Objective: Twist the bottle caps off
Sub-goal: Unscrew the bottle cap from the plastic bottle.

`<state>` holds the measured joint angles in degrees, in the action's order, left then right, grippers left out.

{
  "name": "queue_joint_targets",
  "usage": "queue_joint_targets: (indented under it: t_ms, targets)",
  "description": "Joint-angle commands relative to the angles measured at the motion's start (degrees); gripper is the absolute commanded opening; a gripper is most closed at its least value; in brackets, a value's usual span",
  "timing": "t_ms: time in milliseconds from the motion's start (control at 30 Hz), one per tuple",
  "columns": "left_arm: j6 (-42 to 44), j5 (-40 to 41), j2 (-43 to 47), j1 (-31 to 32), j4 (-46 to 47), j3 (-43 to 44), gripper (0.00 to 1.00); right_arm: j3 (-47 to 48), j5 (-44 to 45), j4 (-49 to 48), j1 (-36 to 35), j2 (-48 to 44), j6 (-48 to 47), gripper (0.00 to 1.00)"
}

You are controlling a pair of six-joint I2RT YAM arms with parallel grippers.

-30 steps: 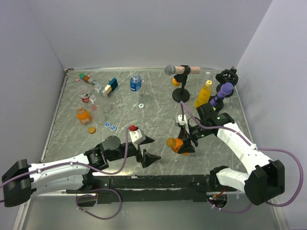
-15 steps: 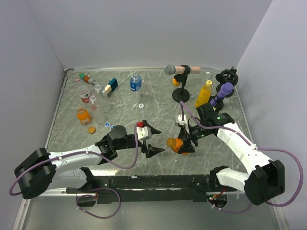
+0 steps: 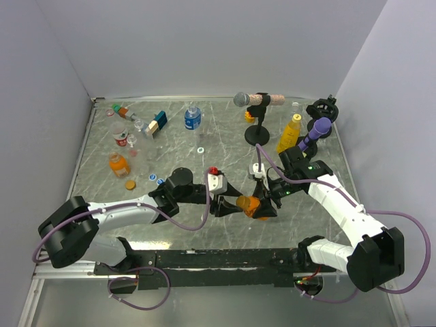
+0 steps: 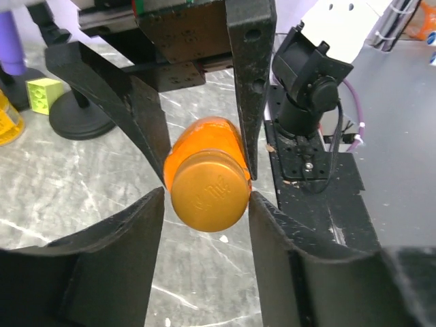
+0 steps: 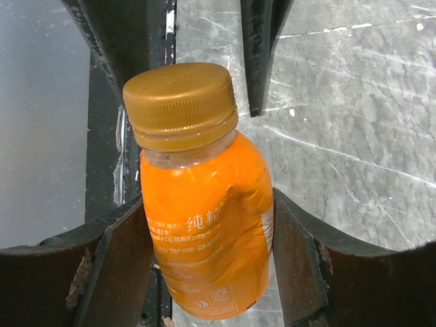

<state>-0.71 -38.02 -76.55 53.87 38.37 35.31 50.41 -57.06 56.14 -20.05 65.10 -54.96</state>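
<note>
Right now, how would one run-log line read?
right claw: holds orange bottle | left claw: open around its cap | cap: on

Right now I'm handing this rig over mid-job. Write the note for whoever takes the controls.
Right claw: shut on the orange bottle, its capped end pointing at the other arm.
Left claw: fingers either side of the orange cap; firm grip unclear.
Done: a loose orange cap lies beside a second orange bottle at the left.
Left: twist this cap off. The yellow bottle and blue-label bottle wait at the back; their caps are too small to judge.
</note>
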Motion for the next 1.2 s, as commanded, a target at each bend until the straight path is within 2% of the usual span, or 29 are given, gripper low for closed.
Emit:
queue_joint_targets:
  t_ms: [0, 133, 200, 367, 467, 533, 667, 767, 867, 933, 1067, 1167]
  targets:
    - [-1.4, -3.0, -0.2, -0.3, 1.8, 2.6, 0.48, 0.9, -2.1, -1.2, -0.2, 0.0, -1.6, 0.08]
    - [-2.9, -2.8, 0.4, -0.4, 2.4, 2.2, 0.37, 0.9, -2.0, -1.3, -0.2, 0.0, -1.6, 0.08]
    - [-4.6, -2.5, 0.8, -0.3, 3.0, 2.0, 0.28, 0.9, -1.9, -1.3, -0.2, 0.1, -1.6, 0.08]
    - [-13.0, -0.6, 1.9, -0.3, 1.5, 2.4, 0.15, 0.9, -1.7, -1.3, -0.2, 0.3, -1.4, 0.08]
    - [-20.8, 4.4, 2.6, 1.1, -3.7, 4.1, 0.09, 1.0, -1.7, -1.4, -0.2, 0.4, -1.4, 0.08]
    - [-26.3, 10.4, 2.9, 2.8, -10.8, 6.9, 0.03, 1.0, -1.7, -1.4, -0.2, 0.4, -1.4, 0.08]
    - [-40.2, 15.3, 1.4, 5.4, -22.7, 12.0, 0.01, 1.0, -1.7, -1.4, -0.2, 0.5, -1.3, 0.08]
    - [-48.9, 17.4, 1.9, 6.9, -22.6, 11.2, 0.01, 1.0, -1.7, -1.3, -0.2, 0.6, -1.3, 0.08]
    - [-51.8, 19.5, 3.7, 7.6, -22.2, 9.6, 0.01, 1.0, -1.7, -1.4, -0.2, 0.5, -1.3, 0.08]
    - [-50.1, 20.4, 5.3, 7.6, -23.9, 9.4, 0.08, 0.9, -1.7, -1.5, -0.2, 0.5, -1.3, 0.08]
    - [-44.1, 20.4, 7.7, 7.6, -24.0, 9.0, 0.42, 1.0, -1.7, -1.4, -0.2, 0.4, -1.3, 0.08]
    - [-36.2, 19.0, 9.9, 7.8, -21.8, 8.3, 0.71, 1.0, -1.9, -1.4, -0.2, 0.4, -1.3, 0.08]
